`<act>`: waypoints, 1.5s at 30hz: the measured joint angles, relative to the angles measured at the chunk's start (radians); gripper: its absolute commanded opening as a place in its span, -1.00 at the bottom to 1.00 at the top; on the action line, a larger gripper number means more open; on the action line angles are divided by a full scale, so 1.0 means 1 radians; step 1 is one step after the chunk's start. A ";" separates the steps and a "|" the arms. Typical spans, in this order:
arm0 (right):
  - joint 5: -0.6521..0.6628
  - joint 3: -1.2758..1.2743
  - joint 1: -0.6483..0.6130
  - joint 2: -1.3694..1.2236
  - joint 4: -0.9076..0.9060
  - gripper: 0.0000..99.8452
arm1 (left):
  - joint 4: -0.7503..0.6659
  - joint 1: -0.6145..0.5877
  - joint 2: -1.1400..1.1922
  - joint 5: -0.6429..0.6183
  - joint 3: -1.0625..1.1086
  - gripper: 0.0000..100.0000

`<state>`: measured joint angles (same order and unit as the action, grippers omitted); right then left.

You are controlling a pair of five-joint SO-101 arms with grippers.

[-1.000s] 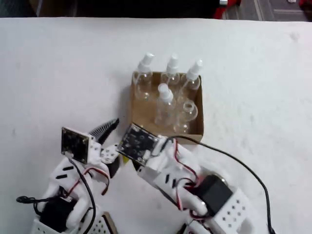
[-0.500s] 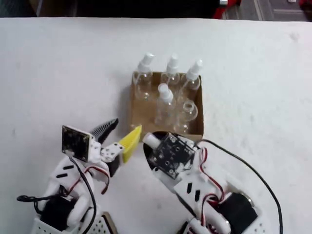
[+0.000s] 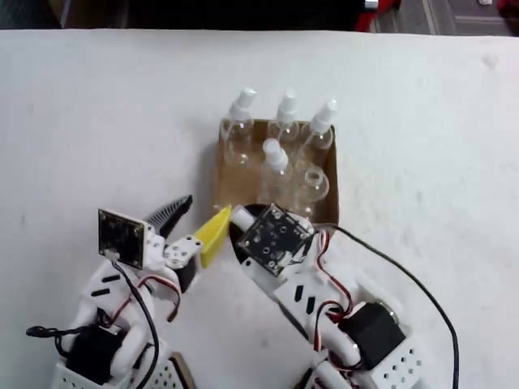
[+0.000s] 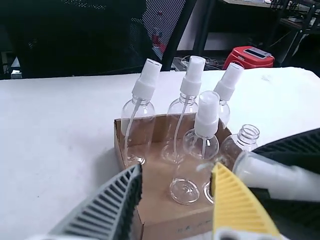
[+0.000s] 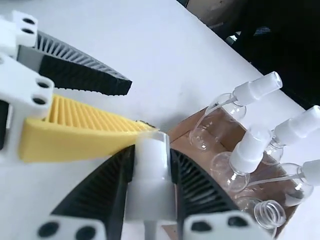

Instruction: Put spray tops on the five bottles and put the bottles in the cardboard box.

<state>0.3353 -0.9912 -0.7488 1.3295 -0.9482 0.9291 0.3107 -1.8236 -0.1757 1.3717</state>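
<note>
Right jaws clamped on spray top [image 5: 150,172], at near edge of cardboard box [image 3: 233,188]. Left jaws apart, empty, yellow finger [image 3: 214,228] just beside top. Box on bench [image 3: 422,121] holds four capped bottles [image 3: 274,166] and uncapped bottle [image 3: 313,181].

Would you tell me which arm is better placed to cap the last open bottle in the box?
Right: the right gripper is shut on the spray top, at the edge of the cardboard box and near the uncapped bottle. The left gripper is open, holding nothing.
</note>
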 measured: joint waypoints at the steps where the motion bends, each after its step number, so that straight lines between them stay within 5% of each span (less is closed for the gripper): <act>1: -0.012 0.000 0.000 0.012 0.000 -0.97 | 0.000 0.002 0.000 0.000 0.000 -0.54; 35: -0.023 -0.048 -0.057 0.080 -0.018 -0.97 | 0.026 0.025 0.011 0.133 0.002 -0.54; 39: 0.032 0.112 0.092 0.060 -0.170 -0.97 | 0.038 0.034 0.005 0.135 0.000 -0.54; 45: 0.167 0.192 0.540 0.078 -0.267 -0.97 | 0.038 0.038 0.008 0.135 0.000 -0.55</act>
<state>0.5025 -0.7994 -0.2087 1.4078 -1.2152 0.9674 0.3491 -1.8159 -0.0407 1.3717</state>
